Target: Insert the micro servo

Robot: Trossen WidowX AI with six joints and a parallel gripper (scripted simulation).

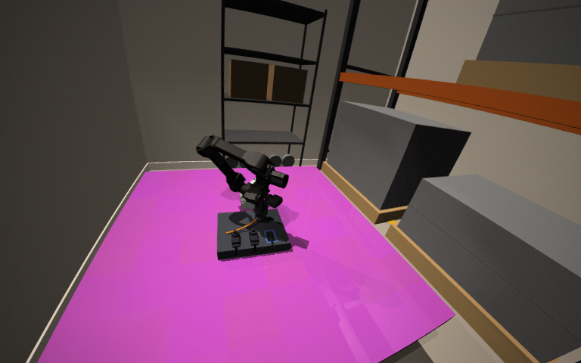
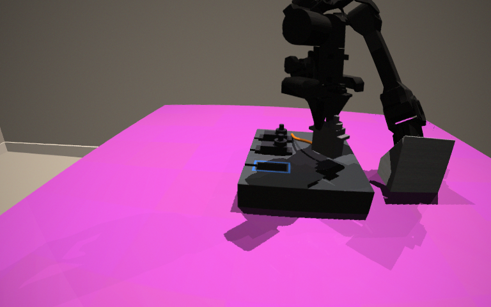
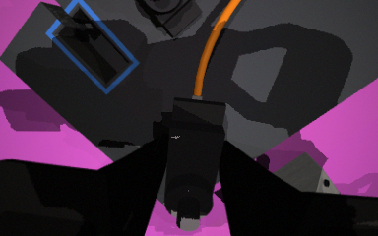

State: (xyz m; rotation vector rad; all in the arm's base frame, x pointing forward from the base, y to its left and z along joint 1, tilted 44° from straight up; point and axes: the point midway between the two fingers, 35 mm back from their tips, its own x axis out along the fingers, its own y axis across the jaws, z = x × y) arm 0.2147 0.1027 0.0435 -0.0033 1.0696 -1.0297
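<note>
My gripper (image 3: pixel 194 144), partly closed, clamps the servo (image 3: pixel 194 147); its trailing cable (image 3: pixel 210 44) may snag, tilting it short of the pocket (image 3: pixel 94 46).

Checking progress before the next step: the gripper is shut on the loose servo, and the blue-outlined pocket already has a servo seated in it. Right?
Not quite. The gripper is shut on the loose servo, but the blue-outlined pocket is empty. The wrist view shows its dark open cavity, and the exterior view shows the same.
</note>
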